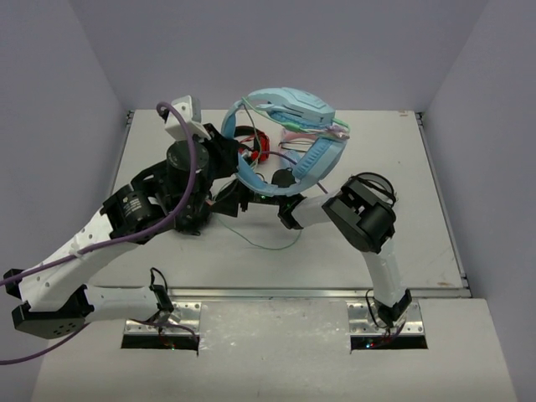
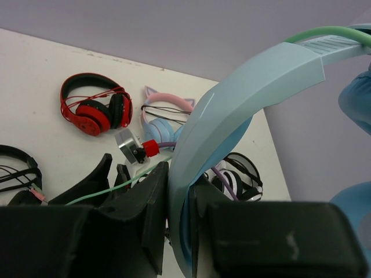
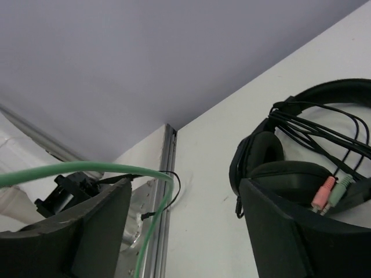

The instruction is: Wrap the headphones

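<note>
The left gripper (image 2: pixel 178 194) squeezes the wide band of the headphones (image 1: pixel 289 126) and holds them up over the table (image 1: pixel 410 243), while their thin green cable (image 3: pixel 87 169) hangs between the wide-open fingers of the right gripper (image 3: pixel 182 194), the nearer arm.

Clock on the top view, 12 = far wall.

- 3 to 5 o'clock: surface (image 1: pixel 423 218) bare; free passage outside the right arm (image 1: pixel 364 219).
- 6 o'clock: near strip free, except for a thin loose run of cable (image 3: pixel 87 168).
- Centre to 12: blocked. The headphones (image 1: pixel 285 138) hang raised, with red headphones (image 2: pixel 95 107) and a cat-ear pair (image 2: pixel 165 116) crowded below.
- 9 o'clock: left arm (image 1: pixel 176 184) fills it.
- Left end effector (image 2: pixel 179 231): gap filled by the headband.
- Right end effector (image 3: pixel 185 231): gap free. A black pair (image 3: pixel 301 145) lies close at its 3 o'clock, and the cable crosses its 9 o'clock finger.
</note>
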`<action>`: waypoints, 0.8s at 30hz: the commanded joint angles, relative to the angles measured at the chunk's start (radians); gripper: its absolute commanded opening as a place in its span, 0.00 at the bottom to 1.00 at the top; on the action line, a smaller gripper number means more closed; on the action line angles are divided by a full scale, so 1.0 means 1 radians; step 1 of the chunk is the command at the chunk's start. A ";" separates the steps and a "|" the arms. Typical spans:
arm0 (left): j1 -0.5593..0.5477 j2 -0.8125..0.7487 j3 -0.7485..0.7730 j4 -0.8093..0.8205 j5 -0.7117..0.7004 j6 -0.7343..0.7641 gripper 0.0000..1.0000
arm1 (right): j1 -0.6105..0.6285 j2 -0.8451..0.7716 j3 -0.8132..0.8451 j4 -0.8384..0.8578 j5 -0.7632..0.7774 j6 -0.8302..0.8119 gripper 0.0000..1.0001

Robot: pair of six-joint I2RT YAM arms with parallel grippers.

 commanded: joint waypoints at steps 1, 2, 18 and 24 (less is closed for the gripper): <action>-0.007 -0.051 0.020 0.108 -0.016 -0.049 0.00 | 0.025 -0.003 0.057 0.012 -0.027 0.002 0.73; -0.007 -0.051 0.020 0.108 -0.016 -0.049 0.00 | 0.025 0.009 0.054 0.026 -0.025 0.014 0.69; -0.007 -0.034 0.080 0.073 -0.140 -0.014 0.00 | 0.061 -0.083 -0.134 0.109 0.016 0.015 0.01; -0.004 -0.034 0.127 0.047 -0.223 0.006 0.00 | 0.005 -0.182 -0.315 0.140 0.120 0.005 0.01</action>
